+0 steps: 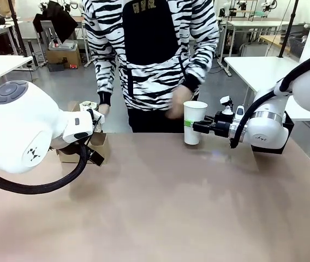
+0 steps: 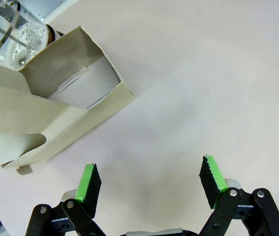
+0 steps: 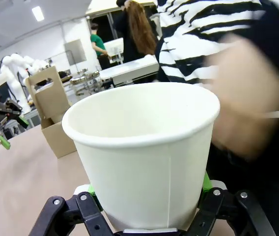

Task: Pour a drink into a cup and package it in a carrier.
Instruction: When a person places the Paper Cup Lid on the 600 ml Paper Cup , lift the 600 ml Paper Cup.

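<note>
Toward the far edge of the tabletop, right of centre in the front view, the cup (image 1: 194, 123) stands upright with the right gripper (image 1: 201, 126) clamped round its middle, steadied, I'd guess, for pouring. The person's hand (image 1: 178, 103) blurs just behind its rim. Near the far left edge sits the carrier (image 1: 97, 145), with the left gripper (image 1: 94, 155) close against it.

From the left wrist view, that gripper (image 2: 149, 183) hangs spread wide, gripping nothing, over bare table beside the carrier (image 2: 75, 98), perhaps ready to brace it. A clear jug (image 2: 19, 34) shows beyond.

From the right wrist view, green pads (image 3: 206, 183) pinch the cup (image 3: 144, 152), whose visible inside looks dry.
</note>
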Controlling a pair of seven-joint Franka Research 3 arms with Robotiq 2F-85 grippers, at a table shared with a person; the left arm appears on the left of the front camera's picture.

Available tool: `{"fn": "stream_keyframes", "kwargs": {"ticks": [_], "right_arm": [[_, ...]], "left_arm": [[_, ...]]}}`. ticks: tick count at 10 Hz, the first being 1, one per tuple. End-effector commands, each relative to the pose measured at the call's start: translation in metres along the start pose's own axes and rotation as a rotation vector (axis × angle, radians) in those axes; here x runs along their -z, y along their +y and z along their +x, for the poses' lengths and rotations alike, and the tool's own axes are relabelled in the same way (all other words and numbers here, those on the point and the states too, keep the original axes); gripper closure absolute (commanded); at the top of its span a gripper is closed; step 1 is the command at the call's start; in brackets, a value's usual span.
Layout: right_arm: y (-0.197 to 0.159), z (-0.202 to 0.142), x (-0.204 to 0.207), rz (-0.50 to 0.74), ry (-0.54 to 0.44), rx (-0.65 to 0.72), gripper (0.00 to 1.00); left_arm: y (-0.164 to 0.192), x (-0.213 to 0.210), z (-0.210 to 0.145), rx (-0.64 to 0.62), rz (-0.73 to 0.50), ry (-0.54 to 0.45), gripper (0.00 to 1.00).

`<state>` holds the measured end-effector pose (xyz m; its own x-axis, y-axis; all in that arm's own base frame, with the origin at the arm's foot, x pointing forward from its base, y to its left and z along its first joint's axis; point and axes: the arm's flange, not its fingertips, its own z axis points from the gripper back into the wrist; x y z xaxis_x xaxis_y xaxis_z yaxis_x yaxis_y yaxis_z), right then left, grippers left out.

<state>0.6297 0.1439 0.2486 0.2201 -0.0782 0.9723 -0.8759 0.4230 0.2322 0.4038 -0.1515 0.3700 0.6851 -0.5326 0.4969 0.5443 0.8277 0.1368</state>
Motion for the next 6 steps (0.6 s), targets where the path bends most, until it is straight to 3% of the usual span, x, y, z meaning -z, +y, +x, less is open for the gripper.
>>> {"fn": "stream_keyframes", "kwargs": {"ticks": [1, 6], "right_arm": [[0.0018, 0.0046, 0.0006, 0.001, -0.003, 0.010, 0.19], [0.0018, 0.0046, 0.0006, 0.001, -0.003, 0.010, 0.19]], "left_arm": [[-0.0002, -0.0005, 0.0000, 0.000, -0.002, -0.002, 0.00], [-0.0002, -0.0005, 0.0000, 0.000, -0.002, -0.002, 0.00]]}}
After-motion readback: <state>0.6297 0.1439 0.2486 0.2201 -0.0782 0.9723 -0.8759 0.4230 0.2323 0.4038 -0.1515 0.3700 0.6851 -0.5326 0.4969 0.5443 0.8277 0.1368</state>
